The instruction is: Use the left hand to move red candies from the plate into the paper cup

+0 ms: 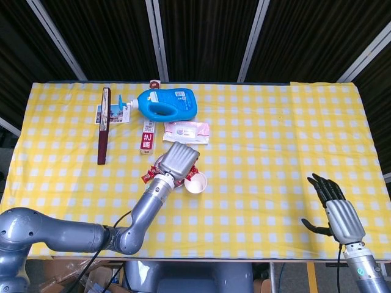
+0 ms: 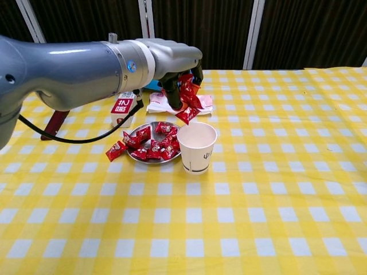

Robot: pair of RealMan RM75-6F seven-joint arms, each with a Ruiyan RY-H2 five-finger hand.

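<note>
My left hand [image 2: 175,63] hangs above the white paper cup [image 2: 196,147], gripping a bunch of red candies [image 2: 188,98] that dangle just over the cup's left rim. In the head view the left hand [image 1: 179,160] covers most of the metal plate [image 1: 158,165] and sits beside the cup [image 1: 196,182]. The plate [image 2: 139,157] holds several red candies [image 2: 155,141], and one candy [image 2: 115,150] lies on the cloth at its left edge. My right hand [image 1: 338,210] rests open at the near right of the table, far from the cup.
Behind the plate lie a blue pump bottle [image 1: 165,104], a pink wipes pack [image 1: 187,131] and a small red-and-white box [image 1: 146,135]. A dark red book [image 1: 104,124] stands at the left. A yellow checked cloth [image 1: 275,146] covers the table.
</note>
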